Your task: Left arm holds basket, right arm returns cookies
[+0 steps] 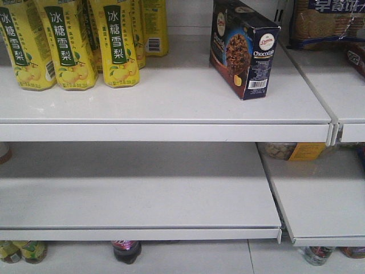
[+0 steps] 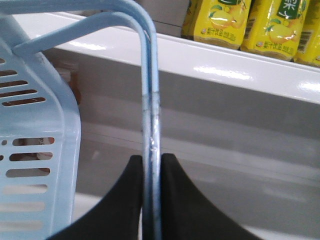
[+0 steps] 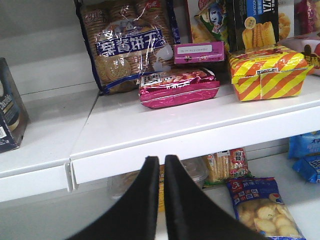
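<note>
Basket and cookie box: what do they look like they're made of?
The basket looks like moulded light blue plastic, semi-gloss, with slotted walls; its handles, pinched in the left jaws, have scuffed paint, possibly coated metal. The cookie box looks like printed cardboard with a slight sheen, given its crisp folded edges.

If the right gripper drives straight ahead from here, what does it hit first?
Probably the white shelf's front lip, directly beyond the shut right gripper. Depth is unclear; slightly lower, it could pass under toward the snack packs.
</note>
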`<state>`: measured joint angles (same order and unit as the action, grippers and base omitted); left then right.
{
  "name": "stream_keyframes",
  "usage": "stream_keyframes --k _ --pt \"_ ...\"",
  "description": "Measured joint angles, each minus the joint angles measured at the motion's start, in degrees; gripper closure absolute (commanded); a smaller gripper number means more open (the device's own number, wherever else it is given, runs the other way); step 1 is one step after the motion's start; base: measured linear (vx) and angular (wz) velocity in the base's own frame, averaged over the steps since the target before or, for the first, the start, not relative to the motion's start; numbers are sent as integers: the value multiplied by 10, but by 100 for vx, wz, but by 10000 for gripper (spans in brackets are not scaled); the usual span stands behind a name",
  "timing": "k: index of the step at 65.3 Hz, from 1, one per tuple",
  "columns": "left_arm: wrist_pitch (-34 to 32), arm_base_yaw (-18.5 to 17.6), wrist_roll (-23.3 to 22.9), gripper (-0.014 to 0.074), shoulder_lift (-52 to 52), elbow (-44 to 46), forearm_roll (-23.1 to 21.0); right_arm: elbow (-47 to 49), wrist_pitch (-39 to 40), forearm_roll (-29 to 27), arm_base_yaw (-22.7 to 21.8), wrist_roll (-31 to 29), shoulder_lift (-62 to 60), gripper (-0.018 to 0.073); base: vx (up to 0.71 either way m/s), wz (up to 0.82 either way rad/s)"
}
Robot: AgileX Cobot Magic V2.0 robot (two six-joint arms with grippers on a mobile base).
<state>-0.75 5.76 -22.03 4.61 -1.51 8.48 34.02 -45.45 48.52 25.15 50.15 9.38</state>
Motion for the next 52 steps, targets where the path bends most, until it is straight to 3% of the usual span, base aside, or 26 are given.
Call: stream_keyframes --k 9,24,39,52 --pt "20 20 1 596 -42 -4 11 0 0 0 0 0 0 570 0 0" --pt "86 22 19 596 -50 -4 16 0 0 0 0 0 0 570 0 0" --pt "121 -8 21 596 -50 -5 11 0 0 0 0 0 0 570 0 0" --pt "130 -13 21 596 -50 -5 11 0 0 0 0 0 0 570 0 0"
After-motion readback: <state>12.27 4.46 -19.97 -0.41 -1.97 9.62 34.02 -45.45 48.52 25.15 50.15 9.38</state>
